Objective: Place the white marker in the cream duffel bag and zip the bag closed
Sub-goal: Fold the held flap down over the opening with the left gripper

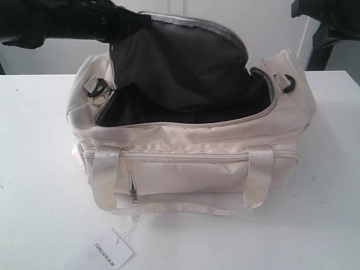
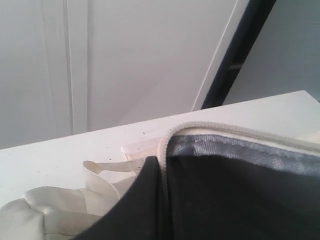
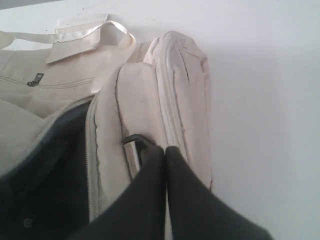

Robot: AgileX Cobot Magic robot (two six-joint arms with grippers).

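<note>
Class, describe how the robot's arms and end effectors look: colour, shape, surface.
Both arms are black; the left arm looks glossy, the right arm shows only as a dark shape. The right end effector has two smooth black tapering fingers; the left end effector shows one dark finger. No markings visible.

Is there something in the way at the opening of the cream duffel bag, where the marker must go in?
Nothing visible blocks it. The top flap of the cream duffel bag stands lifted back, apparently held by the left gripper. The marker shows in no view.

Black arms (image 1: 67, 19), tapered black end effector (image 3: 165, 148)
</note>
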